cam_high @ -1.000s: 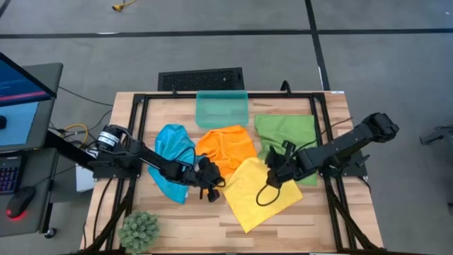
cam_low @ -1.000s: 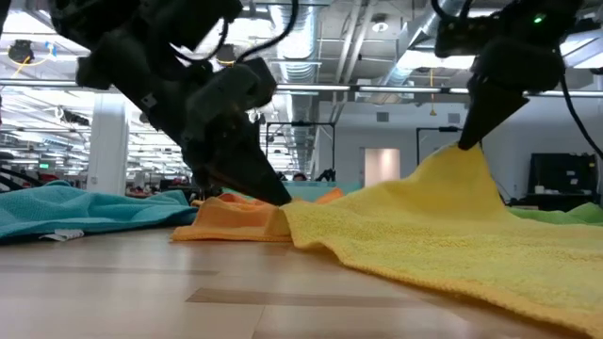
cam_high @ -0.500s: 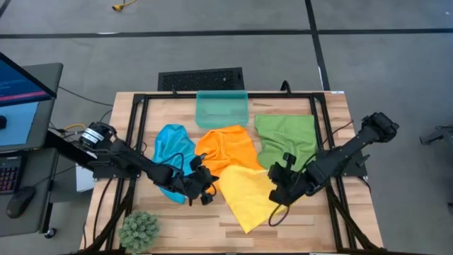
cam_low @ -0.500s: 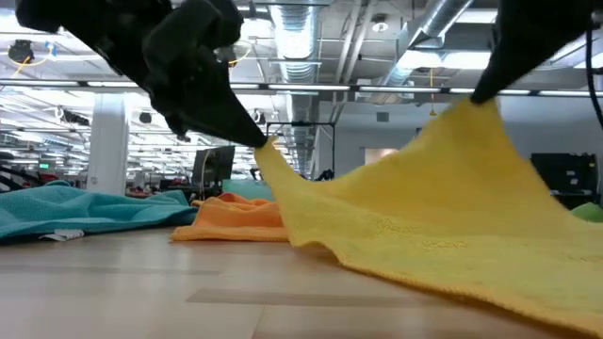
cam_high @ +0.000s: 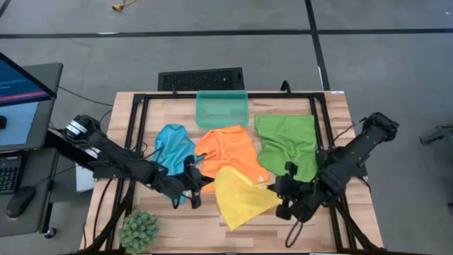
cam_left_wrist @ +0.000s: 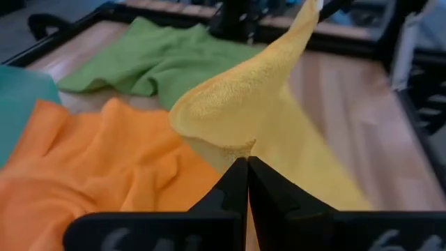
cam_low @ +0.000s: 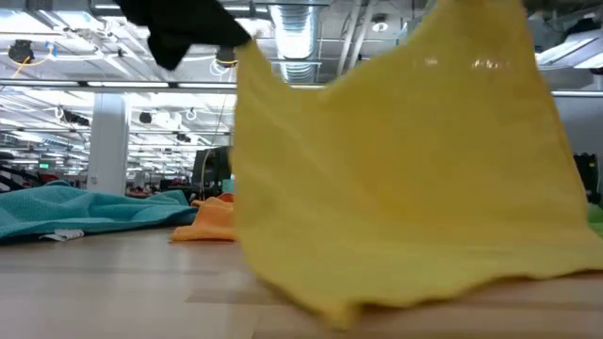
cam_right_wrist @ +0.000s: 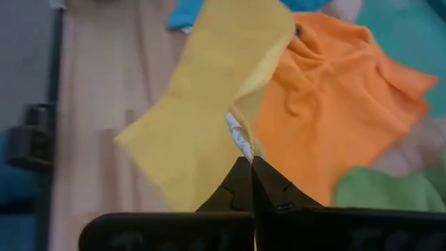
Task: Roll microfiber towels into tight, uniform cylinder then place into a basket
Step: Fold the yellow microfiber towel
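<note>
**Both grippers pinch the yellow towel off the desk**

Left gripper (cam_high: 202, 185) has its fingers pressed together on one corner of the yellow towel (cam_high: 239, 198), and the right gripper (cam_high: 277, 191) pinches the opposite corner the same way. Between them the towel hangs lifted, its lower edge sagging to the desk (cam_high: 333, 117); the low view shows it as a broad yellow sheet with only the bottom hem touching the wood. In each wrist view the two dark fingers meet on a fold of yellow fabric.

Just behind the yellow towel lies the orange towel (cam_high: 226, 149), rumpled and flat on the desk. Beside that, toward the left arm, sits the blue towel (cam_high: 173, 145), bunched. On the orange towel's other side, toward the right arm, the green towel (cam_high: 287, 138) lies spread. The basket (cam_high: 222, 109) stands beyond the orange towel at the desk's far edge, translucent teal, with no towel seen inside it.

A small green plant (cam_high: 139, 229) sits at the near corner on the left arm's side.
</note>
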Robot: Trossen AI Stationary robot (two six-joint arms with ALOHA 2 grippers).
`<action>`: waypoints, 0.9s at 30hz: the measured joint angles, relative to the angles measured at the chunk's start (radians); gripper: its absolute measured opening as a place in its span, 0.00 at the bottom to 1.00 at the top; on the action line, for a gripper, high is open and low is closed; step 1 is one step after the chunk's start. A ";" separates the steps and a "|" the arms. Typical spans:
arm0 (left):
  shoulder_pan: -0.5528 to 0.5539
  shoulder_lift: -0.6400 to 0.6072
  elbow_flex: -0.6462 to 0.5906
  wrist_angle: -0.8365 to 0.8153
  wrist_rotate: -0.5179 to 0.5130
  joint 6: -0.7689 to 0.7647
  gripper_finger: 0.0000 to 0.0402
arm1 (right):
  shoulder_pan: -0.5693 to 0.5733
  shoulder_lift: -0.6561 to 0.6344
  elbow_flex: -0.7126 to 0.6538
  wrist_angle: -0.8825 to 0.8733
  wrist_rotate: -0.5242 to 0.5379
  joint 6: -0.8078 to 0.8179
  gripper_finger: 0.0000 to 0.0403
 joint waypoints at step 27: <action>-0.181 -0.250 0.000 0.038 0.240 -0.284 0.00 | 0.227 0.000 0.217 0.196 0.089 0.009 0.01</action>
